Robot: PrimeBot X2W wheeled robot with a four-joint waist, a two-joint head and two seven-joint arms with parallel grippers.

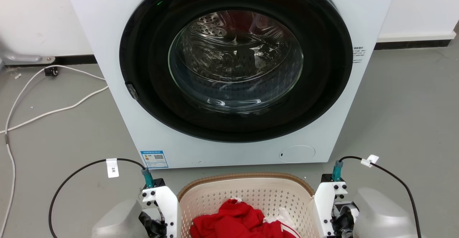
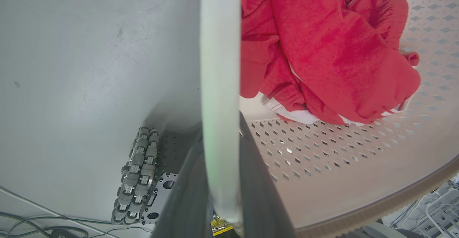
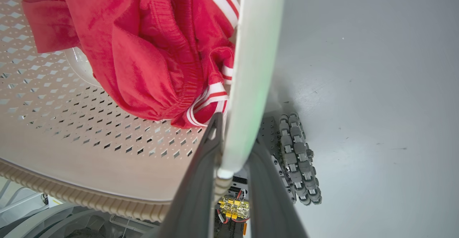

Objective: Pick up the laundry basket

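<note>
The laundry basket (image 1: 247, 177) sits on the floor at the bottom centre of the head view, cream perforated plastic with a brown woven rim, close in front of the washer. Red and white clothes (image 1: 233, 220) lie inside it. In the left wrist view my left gripper (image 2: 220, 126) has its dark fingers pressed on either side of the basket's white side handle (image 2: 219, 51). My right gripper (image 3: 236, 132) grips the opposite white handle (image 3: 256, 51) the same way. The basket's perforated wall (image 2: 340, 148) (image 3: 71, 123) and the red clothes (image 2: 322, 51) (image 3: 143, 51) show beside each handle.
A white front-loading washer (image 1: 118, 98) with its round glass door shut stands right behind the basket. White cables (image 1: 46, 112) trail over the grey floor at the left. My base's roller wheels (image 2: 138, 177) (image 3: 297, 159) show under each handle.
</note>
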